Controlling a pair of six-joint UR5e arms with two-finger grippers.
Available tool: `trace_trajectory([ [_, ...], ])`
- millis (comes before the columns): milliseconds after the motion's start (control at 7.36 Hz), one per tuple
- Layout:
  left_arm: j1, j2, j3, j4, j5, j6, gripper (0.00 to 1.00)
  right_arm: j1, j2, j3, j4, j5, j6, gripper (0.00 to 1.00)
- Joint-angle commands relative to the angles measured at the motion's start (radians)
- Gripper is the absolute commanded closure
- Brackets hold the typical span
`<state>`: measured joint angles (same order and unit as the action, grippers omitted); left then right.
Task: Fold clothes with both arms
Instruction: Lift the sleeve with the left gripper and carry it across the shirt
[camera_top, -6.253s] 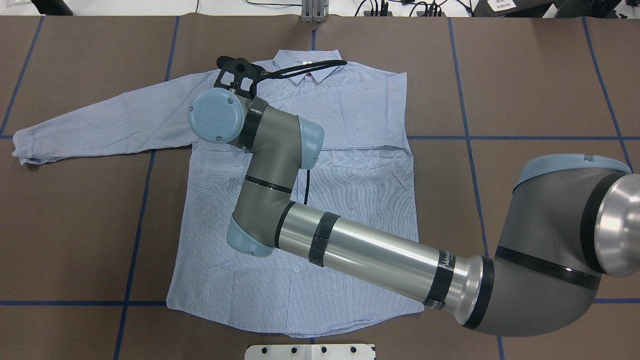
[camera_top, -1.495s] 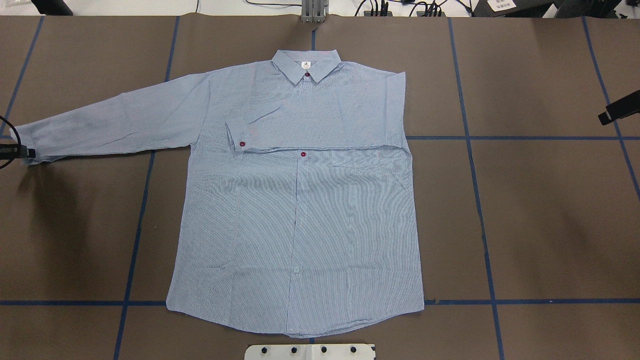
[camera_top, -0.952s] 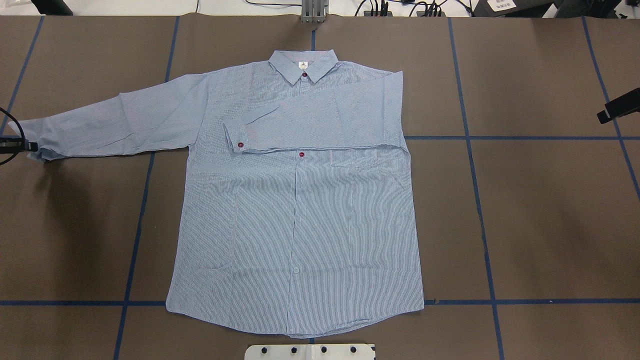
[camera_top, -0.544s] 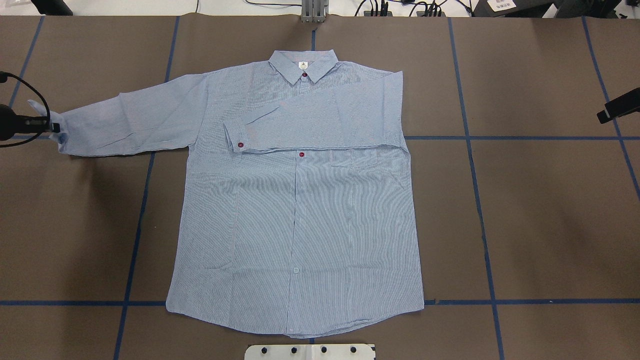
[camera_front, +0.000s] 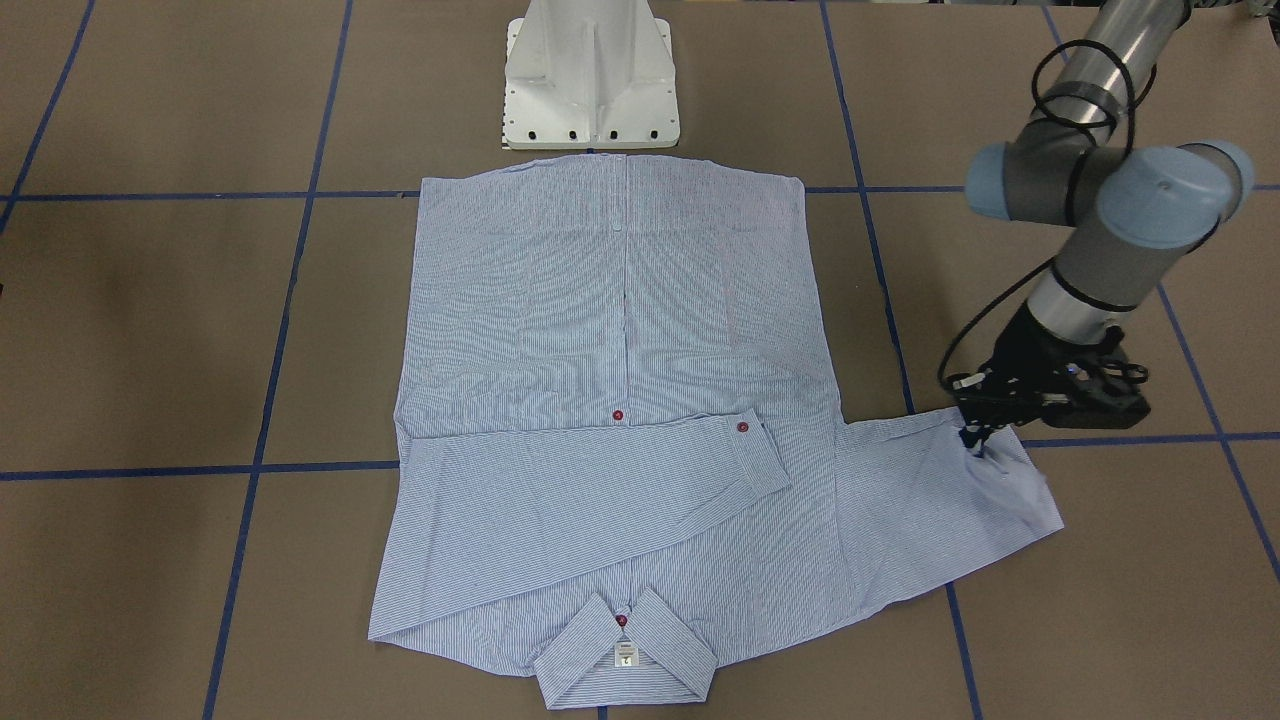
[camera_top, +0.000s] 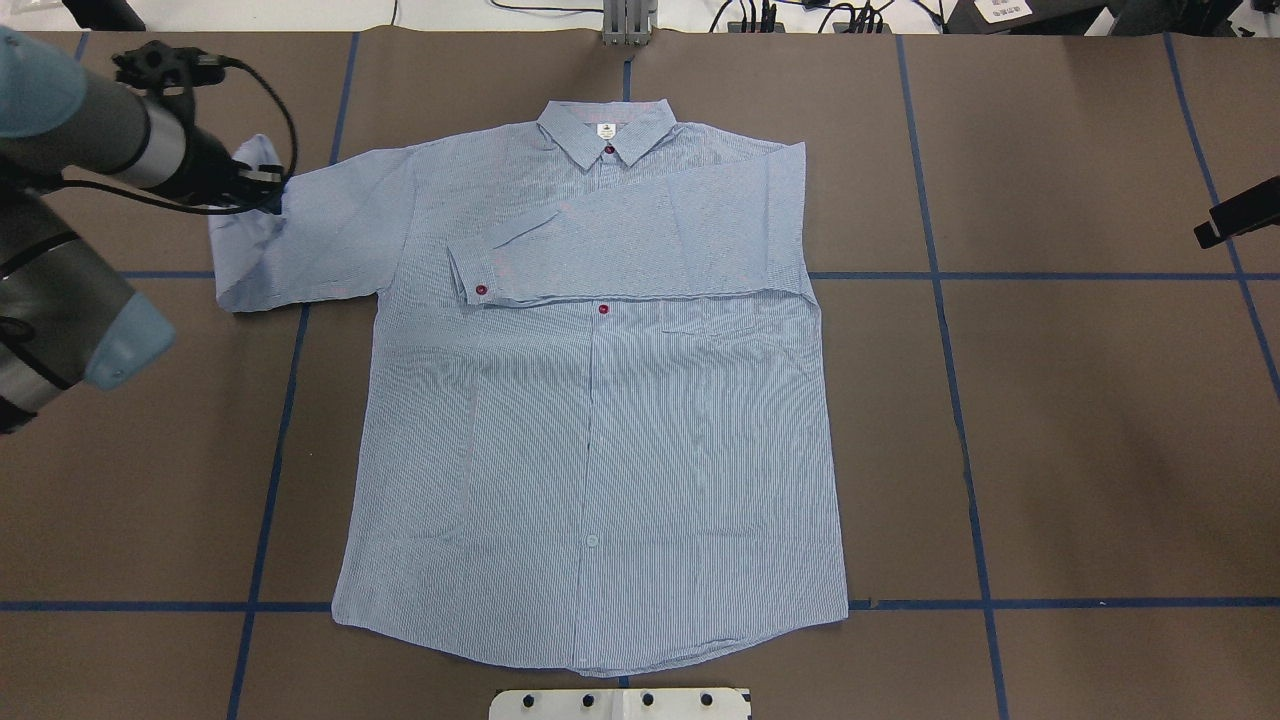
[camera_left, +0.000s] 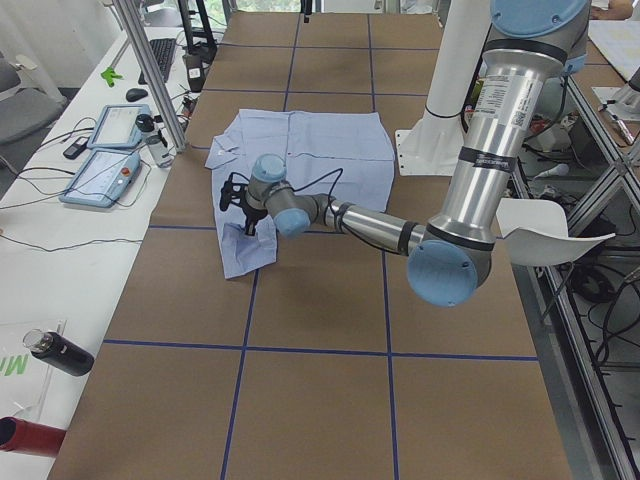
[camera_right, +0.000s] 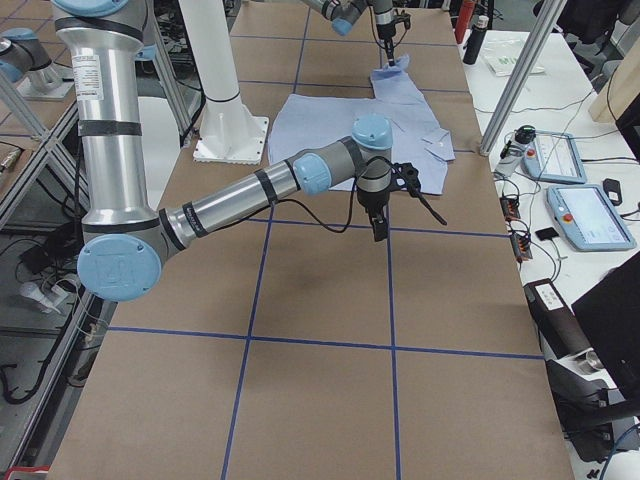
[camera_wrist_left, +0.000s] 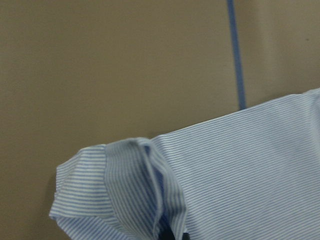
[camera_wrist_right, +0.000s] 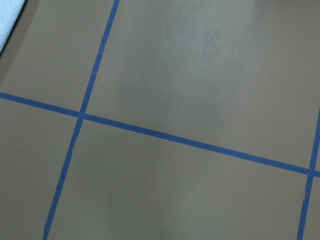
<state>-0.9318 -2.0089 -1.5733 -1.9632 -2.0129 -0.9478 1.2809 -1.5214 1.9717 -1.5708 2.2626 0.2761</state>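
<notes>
Shows shirt (camera_top: 600, 430) flat on the surface (camera_top: 1100, 450), outstretched sleeve cuff (camera_top: 253, 157) now lifted and drawn inward by left gripper (camera_top: 270, 188) clamped on it, starting the second sleeve fold; right gripper (camera_right: 378, 230) parked aside, grip state impossible to tell.

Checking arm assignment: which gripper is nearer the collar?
Left. Left gripper holds the sleeve, just off the shoulder beside the collar; right gripper is over the table far off the shirt's other side.
</notes>
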Motion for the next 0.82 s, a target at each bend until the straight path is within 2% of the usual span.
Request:
trace_trajectory([
  [0,0.085,-0.204,-0.013,0.232,0.000,-0.011,1.00,0.000,0.000,-0.002,0.000,0.000,0.000,0.00],
  [272,0.146,-0.356,0.018,0.340,0.032,-0.107,1.00,0.000,0.000,-0.002,0.000,0.000,0.000,0.00],
  [408,0.154,-0.420,0.068,0.349,0.039,-0.159,1.00,0.000,0.000,-0.004,0.000,0.000,0.000,0.00],
  [680,0.178,-0.569,0.250,0.345,0.072,-0.227,1.00,0.000,0.000,-0.004,-0.002,0.000,0.002,0.00],
])
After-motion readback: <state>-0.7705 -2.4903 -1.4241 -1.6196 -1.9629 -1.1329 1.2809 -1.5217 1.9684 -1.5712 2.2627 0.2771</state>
